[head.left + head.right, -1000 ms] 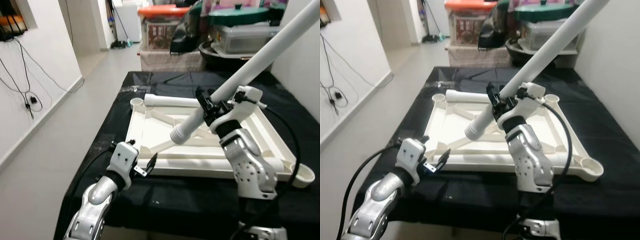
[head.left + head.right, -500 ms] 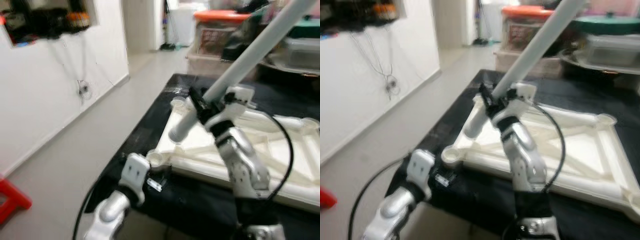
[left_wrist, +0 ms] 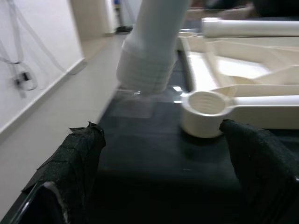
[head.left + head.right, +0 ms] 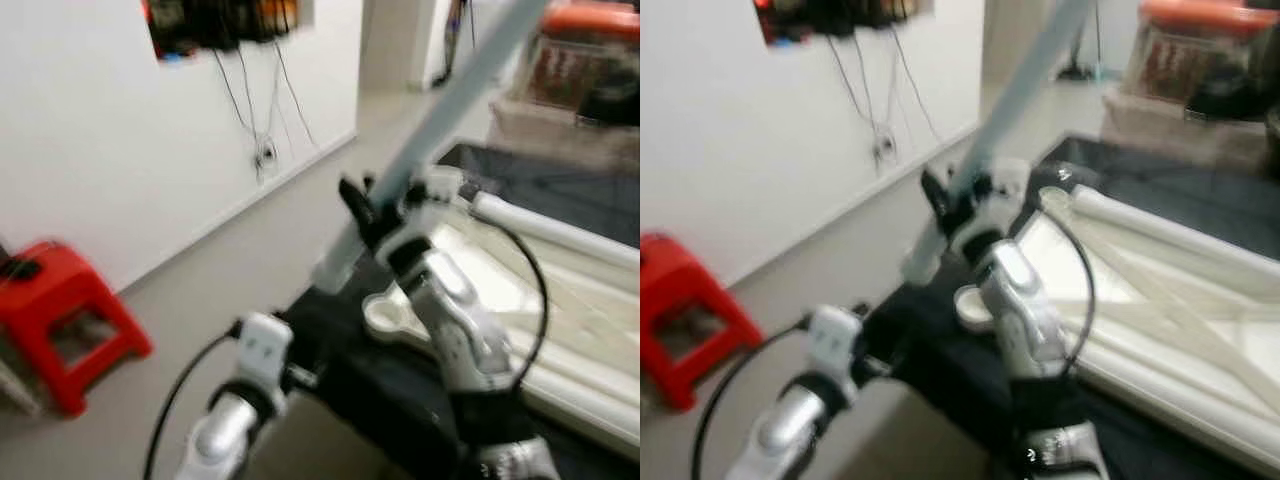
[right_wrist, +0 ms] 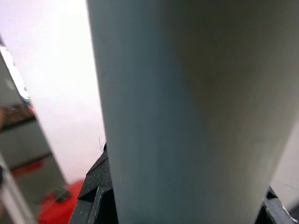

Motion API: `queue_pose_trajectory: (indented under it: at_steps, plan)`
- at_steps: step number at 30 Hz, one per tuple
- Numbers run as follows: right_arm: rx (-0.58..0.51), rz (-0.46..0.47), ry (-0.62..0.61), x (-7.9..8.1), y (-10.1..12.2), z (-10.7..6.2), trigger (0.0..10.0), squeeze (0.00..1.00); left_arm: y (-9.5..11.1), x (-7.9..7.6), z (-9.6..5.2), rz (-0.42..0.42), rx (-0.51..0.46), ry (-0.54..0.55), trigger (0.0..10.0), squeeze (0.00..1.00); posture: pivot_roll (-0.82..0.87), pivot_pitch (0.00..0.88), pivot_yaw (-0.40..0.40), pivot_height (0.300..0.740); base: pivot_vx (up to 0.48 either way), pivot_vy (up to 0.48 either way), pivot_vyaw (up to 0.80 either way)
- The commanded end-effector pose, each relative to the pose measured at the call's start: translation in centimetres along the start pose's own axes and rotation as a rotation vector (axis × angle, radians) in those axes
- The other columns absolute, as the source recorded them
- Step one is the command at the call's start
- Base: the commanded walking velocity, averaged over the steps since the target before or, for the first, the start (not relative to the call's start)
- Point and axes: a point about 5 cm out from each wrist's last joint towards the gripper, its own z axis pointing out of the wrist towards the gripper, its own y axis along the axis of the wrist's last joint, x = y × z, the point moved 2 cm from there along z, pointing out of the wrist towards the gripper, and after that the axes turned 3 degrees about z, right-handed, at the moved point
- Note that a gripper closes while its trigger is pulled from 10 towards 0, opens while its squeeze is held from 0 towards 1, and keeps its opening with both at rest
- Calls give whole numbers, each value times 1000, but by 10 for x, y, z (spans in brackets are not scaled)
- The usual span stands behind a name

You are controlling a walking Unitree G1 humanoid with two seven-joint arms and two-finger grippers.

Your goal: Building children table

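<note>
While both head views are blurred, we can see the right claw [image 4: 372,205] pinching a long white table leg [image 4: 440,110], which slants upward with its threaded end [image 4: 333,270] lowest, just above the bench's near corner. The upturned white tabletop [image 4: 560,330] lies on the black bench [image 4: 360,360], its corner socket [image 4: 392,312] near that end.

Through the left wrist view, the spread left claw [image 3: 161,154] hovers low, facing the empty socket [image 3: 204,112]; the leg's end [image 3: 147,70] hangs beside it, not over it.

Through the right wrist view, the leg [image 5: 187,112] sits between black pads.
</note>
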Motion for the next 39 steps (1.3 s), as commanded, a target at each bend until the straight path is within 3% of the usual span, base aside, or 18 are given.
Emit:
queue_pose_trajectory:
  at_steps: [1, 3, 10, 19, 25, 30, 39]
  plan:
    - [-13, -34, 39, 5, 3, 7, 10000, 0, -1, -5, -3, -10, 15, -4, 10000, 0, 149, 0, -36, 740, 0, 0, 0]
    - [-5, -67, 68, 1, 4, 16, 10000, 0, 0, -9, -7, -13, 24, -8, 10000, 0, 162, 4, -41, 740, 0, 0, 0]
    - [-12, -88, 67, -12, 13, 24, 10000, 0, -2, -13, -16, -34, 55, -4, 10000, 0, 172, 32, -39, 740, 0, 0, -571]
    - [-28, -105, 75, -20, 22, 32, 10000, 0, -3, -16, -24, -51, 81, -1, 10000, 0, 176, 51, -37, 740, 0, 0, 0]
    - [-26, -88, 219, -13, 29, 41, 10000, 0, 4, -17, -31, -47, 78, 9, 10000, 0, 187, 85, -41, 740, 0, 0, 0]
    - [26, -98, 342, -13, 28, 39, 10000, 0, 14, -17, -35, -34, 58, 5, 10000, 0, 187, 123, -48, 740, 0, 0, 0]
    - [70, -124, 411, -22, 29, 35, 10000, 0, 31, -14, -35, 33, 9, -54, 10000, 0, 187, 162, -42, 740, 0, 0, 0]
